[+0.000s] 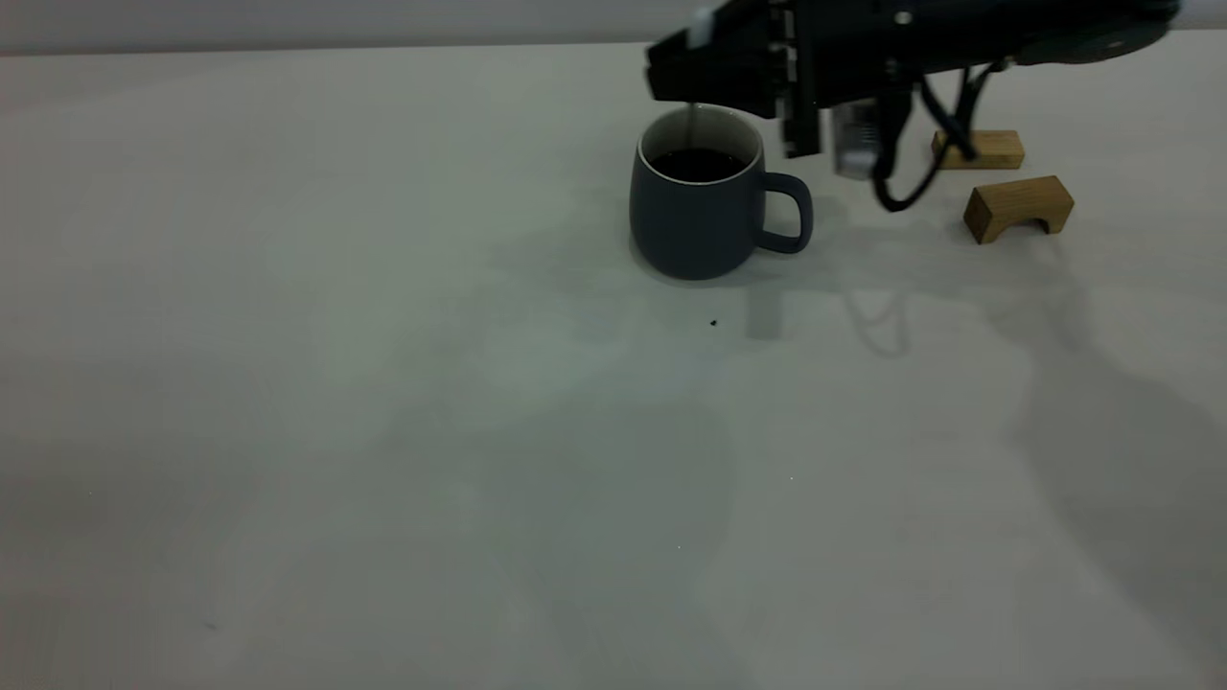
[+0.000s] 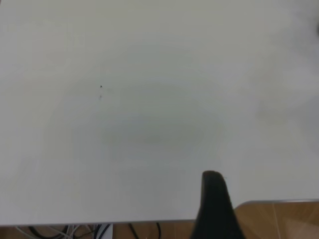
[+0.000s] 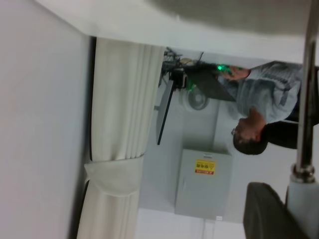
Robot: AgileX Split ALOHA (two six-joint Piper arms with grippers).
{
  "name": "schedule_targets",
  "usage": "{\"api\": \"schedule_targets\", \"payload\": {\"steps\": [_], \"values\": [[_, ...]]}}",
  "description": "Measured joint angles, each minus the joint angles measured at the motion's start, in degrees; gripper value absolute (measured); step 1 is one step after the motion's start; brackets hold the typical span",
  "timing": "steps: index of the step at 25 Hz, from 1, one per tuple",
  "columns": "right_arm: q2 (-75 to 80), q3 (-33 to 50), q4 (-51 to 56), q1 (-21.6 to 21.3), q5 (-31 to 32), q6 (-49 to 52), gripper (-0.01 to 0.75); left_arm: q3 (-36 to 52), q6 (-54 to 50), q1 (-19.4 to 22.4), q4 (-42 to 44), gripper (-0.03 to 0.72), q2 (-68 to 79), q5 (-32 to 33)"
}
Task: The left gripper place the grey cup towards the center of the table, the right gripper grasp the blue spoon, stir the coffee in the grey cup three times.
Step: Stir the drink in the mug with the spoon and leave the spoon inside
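Cup: grey cup (image 1: 698,216) stood on the table (image 1: 383,431) directly under the right gripper's fingertips, handle turned toward the arm's side; squat, rounded, matte slate outside, white inside with a thin pale rim.
Coffee: coffee (image 1: 697,164) lay as a flat dark disc a little below the rim.
Spoon: blue spoon (image 1: 692,123) hung upright from the fingers, its thin metal neck dipping into the drink; likely held vertical so it could circle without knocking the wall. The right wrist view showed the shaft (image 3: 305,99) and pale handle running beside one finger.
Right gripper: right gripper (image 1: 692,84) hovered just above the rim, fingers pinched on the spoon's handle.
Left gripper: seen only as one dark finger (image 2: 215,204) at the table's edge in its own wrist view, away from the cup; whether its fingers were spread or closed could not be told.
Blocks: two tan wooden blocks (image 1: 1016,206), one arch-shaped, sat beyond the arm, apart from the cup.
Stage: judged mid-stir.
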Motion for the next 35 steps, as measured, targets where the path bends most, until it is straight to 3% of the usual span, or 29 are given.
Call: {"api": "schedule_targets", "payload": {"steps": [4, 9, 16, 21, 29, 35], "values": [[0.00, -0.66, 1.56, 1.08, -4.34, 0.00, 0.088, 0.00, 0.00, 0.00, 0.00, 0.585, 0.00, 0.00], [0.00, -1.82, 2.35, -0.81, -8.44, 0.00, 0.088, 0.00, 0.00, 0.00, 0.00, 0.585, 0.00, 0.00], [0.00, -1.82, -2.60, -4.38, -3.60, 0.00, 0.088, 0.00, 0.00, 0.00, 0.00, 0.585, 0.00, 0.00], [0.00, -1.82, -5.06, -3.79, 0.47, 0.00, 0.088, 0.00, 0.00, 0.00, 0.00, 0.585, 0.00, 0.00], [0.00, -1.82, -3.50, -0.30, 0.27, 0.00, 0.088, 0.00, 0.00, 0.01, 0.00, 0.585, 0.00, 0.00], [0.13, -1.82, -0.12, 0.11, -3.28, 0.00, 0.088, 0.00, 0.00, 0.01, 0.00, 0.585, 0.00, 0.00]]}}
